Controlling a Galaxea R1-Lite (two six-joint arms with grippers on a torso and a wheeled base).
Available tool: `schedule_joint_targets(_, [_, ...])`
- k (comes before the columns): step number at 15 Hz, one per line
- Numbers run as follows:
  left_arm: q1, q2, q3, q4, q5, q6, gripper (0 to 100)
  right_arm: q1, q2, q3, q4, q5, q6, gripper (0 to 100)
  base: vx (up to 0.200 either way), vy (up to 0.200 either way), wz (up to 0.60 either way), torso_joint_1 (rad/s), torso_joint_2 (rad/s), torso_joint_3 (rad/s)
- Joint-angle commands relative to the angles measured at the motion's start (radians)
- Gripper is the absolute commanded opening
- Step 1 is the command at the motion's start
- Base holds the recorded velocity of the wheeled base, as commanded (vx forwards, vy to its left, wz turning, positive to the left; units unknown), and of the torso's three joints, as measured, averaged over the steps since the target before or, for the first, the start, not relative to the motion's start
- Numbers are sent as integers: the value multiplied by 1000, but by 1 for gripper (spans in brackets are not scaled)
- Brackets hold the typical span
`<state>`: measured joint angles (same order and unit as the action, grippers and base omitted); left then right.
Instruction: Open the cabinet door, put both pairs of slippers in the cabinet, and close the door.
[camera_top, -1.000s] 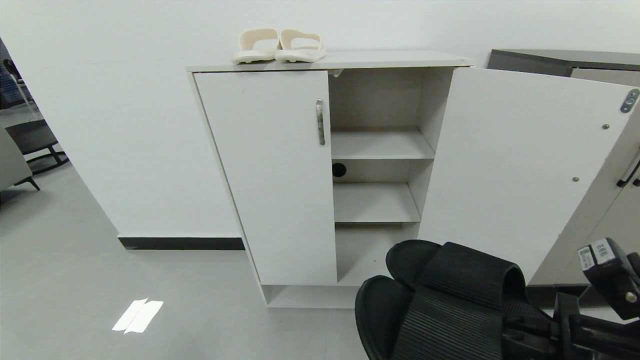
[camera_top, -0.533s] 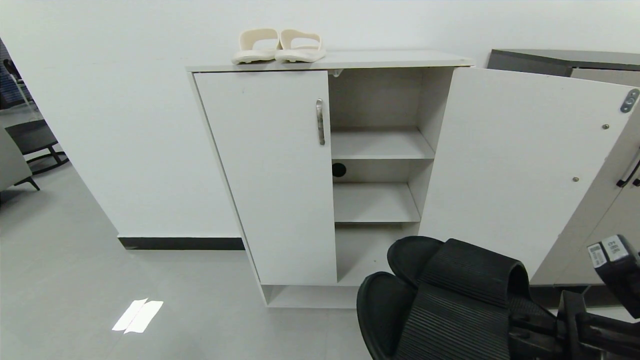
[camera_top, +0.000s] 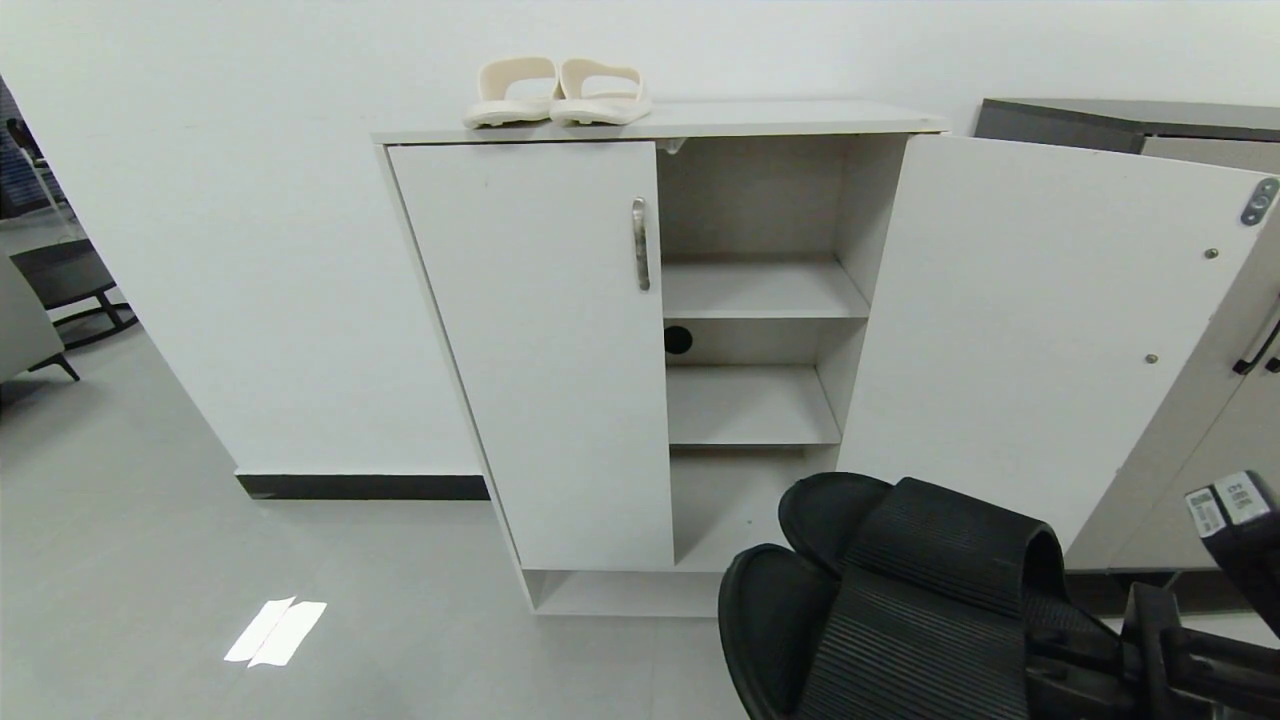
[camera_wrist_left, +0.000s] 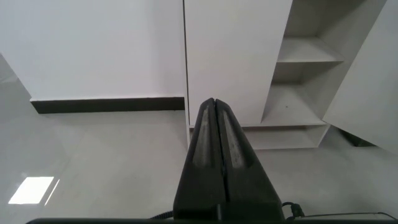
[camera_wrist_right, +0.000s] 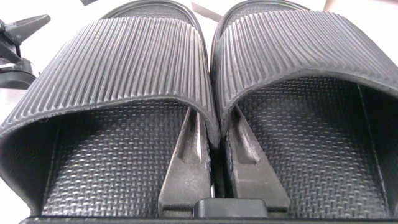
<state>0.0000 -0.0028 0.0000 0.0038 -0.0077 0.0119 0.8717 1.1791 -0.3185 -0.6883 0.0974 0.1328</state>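
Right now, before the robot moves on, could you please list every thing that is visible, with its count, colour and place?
cabinet: one, white, against the wall.
left door: one, white, shut, metal handle at its inner edge.
right door: one, white, swung open.
shelves: two, white, in the open right half.
cream slippers: one pair, on the cabinet top, toward its left.
black slippers: one pair, held low in front of the cabinet.
second cabinet: one, grey, right of the white one.
chair: one, dark, far left.
left tool: black, shut, empty, above the floor.
right tool: black, shut on the black slippers' inner walls.
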Motion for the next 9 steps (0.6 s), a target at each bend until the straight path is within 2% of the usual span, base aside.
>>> schedule_joint_targets(1, [0,3,0,1,0,0,0,0,-3,-2,13,-1,1,0,0,0,0,0,0,0])
schedule_joint_targets(4, [0,3,0,1,0,0,0,-2,11,-33,56,-7,11,0,0,0,0,0,0,0])
schedule_joint_targets(6, [0,3,0,1,0,0,0,0,66,-105,144,-122,25,0,0,0,0,0,0,0])
schedule_joint_targets(9, [0,3,0,-1,0,0,0,44,246,-277,159,-300,243,0,0,0,0,0,0,0])
